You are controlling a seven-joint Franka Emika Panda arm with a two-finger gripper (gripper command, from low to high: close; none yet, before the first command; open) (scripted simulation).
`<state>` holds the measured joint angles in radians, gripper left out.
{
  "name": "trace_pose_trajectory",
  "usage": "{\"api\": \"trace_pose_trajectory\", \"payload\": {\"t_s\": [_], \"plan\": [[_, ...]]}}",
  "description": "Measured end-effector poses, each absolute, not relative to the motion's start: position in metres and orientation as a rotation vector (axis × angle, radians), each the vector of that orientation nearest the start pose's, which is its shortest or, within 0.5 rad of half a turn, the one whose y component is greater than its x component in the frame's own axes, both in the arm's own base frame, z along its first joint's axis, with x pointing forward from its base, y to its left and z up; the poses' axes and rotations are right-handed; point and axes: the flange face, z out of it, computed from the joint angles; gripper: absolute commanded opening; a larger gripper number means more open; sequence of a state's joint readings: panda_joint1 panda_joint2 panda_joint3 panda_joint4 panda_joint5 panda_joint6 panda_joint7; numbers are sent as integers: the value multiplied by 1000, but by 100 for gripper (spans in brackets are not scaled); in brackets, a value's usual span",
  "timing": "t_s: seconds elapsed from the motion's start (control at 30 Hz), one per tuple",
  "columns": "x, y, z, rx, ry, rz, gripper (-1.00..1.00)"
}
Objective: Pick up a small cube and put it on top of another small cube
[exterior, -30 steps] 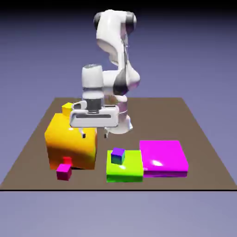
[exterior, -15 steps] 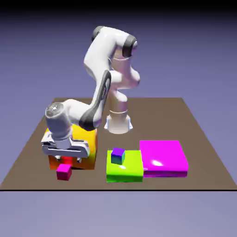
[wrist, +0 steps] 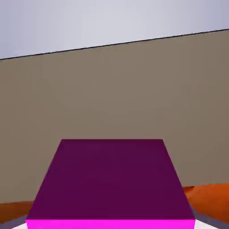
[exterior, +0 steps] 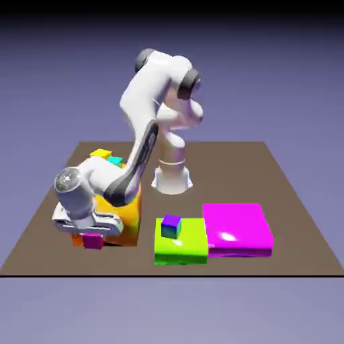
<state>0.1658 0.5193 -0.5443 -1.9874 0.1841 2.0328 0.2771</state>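
The small magenta-pink cube (exterior: 93, 242) is held just above the front left of the table, just in front of the big orange block (exterior: 126, 213). My gripper (exterior: 92, 237) is down on it, shut, with the cube between the fingers. In the hand view the cube (wrist: 111, 183) fills the lower middle and hides most of both fingers. A small purple-blue cube (exterior: 170, 226) rests on the flat green block (exterior: 181, 247), to the exterior view's right of my gripper.
A large flat magenta block (exterior: 236, 228) lies beside the green one. A small yellow cube (exterior: 101, 154) and a small teal cube (exterior: 116, 161) sit on top of the orange block. Brown table (wrist: 116, 94) stretches beyond the held cube.
The hand swung from above the orange block to the front left, came down over the magenta-pink cube and shut on it.
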Motion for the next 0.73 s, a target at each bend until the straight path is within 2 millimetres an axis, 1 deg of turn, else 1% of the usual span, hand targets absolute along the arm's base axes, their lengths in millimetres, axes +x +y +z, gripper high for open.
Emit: {"api": "trace_pose_trajectory", "payload": {"t_s": [0.13, 0.23, 0.33, 0.4, 0.43, 0.47, 0.5, 0.53, 0.63, 0.67, 0.73], "plan": [[527, -121, 239, -3072, 879, 634, -100], [520, -67, 265, -3167, 640, 609, -100], [507, -15, 293, -3264, 395, 560, -100], [494, 25, 312, -3332, 203, 511, -100], [487, 37, 321, -3362, 130, 483, -100], [486, 38, 322, -3364, 123, 482, -100], [487, 30, 322, -3359, 151, 485, -100], [484, 30, 306, -3362, 141, 483, -100], [473, 21, 258, -3361, 140, 484, -100], [472, 21, 256, -3361, 139, 484, 100], [472, 21, 256, -3364, 138, 482, 100]]}}
